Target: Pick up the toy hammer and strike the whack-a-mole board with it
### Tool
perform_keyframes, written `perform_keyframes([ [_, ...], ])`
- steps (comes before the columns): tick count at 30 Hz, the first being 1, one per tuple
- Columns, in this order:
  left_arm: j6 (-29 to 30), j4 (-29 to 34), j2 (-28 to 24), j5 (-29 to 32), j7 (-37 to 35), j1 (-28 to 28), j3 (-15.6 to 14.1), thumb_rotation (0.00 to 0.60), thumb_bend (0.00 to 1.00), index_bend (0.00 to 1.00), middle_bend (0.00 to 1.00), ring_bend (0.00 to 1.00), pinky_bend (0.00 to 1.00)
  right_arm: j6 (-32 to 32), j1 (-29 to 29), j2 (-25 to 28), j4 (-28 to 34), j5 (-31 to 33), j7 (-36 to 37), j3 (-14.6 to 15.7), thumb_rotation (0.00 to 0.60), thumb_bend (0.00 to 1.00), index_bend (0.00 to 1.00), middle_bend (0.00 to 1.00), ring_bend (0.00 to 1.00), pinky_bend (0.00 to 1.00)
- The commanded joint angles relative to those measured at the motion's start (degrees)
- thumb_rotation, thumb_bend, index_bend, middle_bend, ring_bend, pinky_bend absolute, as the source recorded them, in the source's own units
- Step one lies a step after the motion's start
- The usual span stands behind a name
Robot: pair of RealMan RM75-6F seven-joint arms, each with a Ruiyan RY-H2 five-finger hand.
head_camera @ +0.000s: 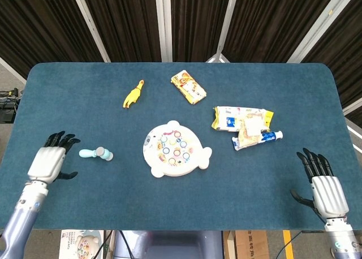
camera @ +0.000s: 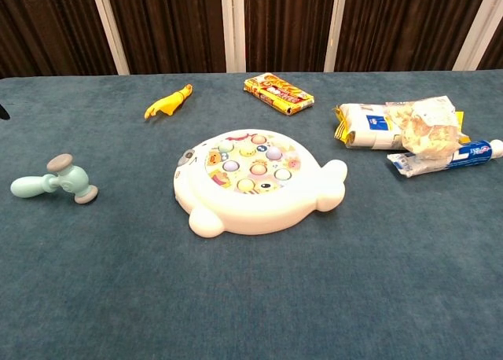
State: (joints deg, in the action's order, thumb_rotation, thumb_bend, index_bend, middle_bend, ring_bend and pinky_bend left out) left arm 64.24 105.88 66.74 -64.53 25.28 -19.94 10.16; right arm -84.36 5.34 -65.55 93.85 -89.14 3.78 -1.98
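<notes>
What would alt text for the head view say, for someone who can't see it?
The left hand, fingers apart, hovers just left of a light-blue toy hammer lying on a blue table, with a white whack-a-mole board at centre. The right hand hovers open at the near right edge.

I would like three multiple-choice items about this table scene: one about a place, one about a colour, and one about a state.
1. Where does the toy hammer lie?
A. left of the whack-a-mole board
B. on top of the board
C. beside the toothpaste tube

2. What colour is the rubber chicken?
A. blue
B. yellow
C. white

3. What is the state of the left hand?
A. it holds the hammer
B. it presses the board
C. it holds nothing, close to the hammer handle

Answers:
1 A, the head view shows the hammer on the cloth left of the board.
2 B, its body is plainly yellow.
3 C, its fingers are apart and a gap separates them from the handle.
</notes>
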Motion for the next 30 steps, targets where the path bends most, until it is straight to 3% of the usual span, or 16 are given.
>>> perform_keyframes([
  [1, -4.83, -0.67, 2.36, 9.8, 7.03, -6.14, 2.81, 0.6, 0.23, 0.33, 0.18, 0.01, 0.09, 0.24, 0.02, 0.02, -0.02, 0.51, 0.25, -0.15, 0.6, 0.23, 0.0, 0.0, 0.0, 0.0],
  [11, -5.88, -5.89, 8.37, 21.41, 14.01, -12.69, 2.9, 0.6, 0.36, 0.44, 0.22, 0.01, 0.09, 1.12, 0.12, 0.24, 0.24, 1.89, 1.33, -0.49, 0.6, 0.23, 0.0, 0.0, 0.0, 0.0],
  [21, -5.99, -9.52, 11.7, 25.88, 16.48, -16.41, 2.34, 0.6, 0.45, 0.47, 0.22, 0.01, 0.09, 1.35, 0.14, 0.28, 0.66, 2.25, 1.48, -0.61, 0.6, 0.23, 0.0, 0.0, 0.0, 0.0],
  [30, -5.51, -10.08, 12.57, 26.94, 17.1, -17.92, 0.76, 0.6, 0.46, 0.47, 0.23, 0.01, 0.09, 1.33, 0.12, 0.27, 0.71, 2.35, 1.55, -0.69, 0.6, 0.23, 0.0, 0.0, 0.0, 0.0],
])
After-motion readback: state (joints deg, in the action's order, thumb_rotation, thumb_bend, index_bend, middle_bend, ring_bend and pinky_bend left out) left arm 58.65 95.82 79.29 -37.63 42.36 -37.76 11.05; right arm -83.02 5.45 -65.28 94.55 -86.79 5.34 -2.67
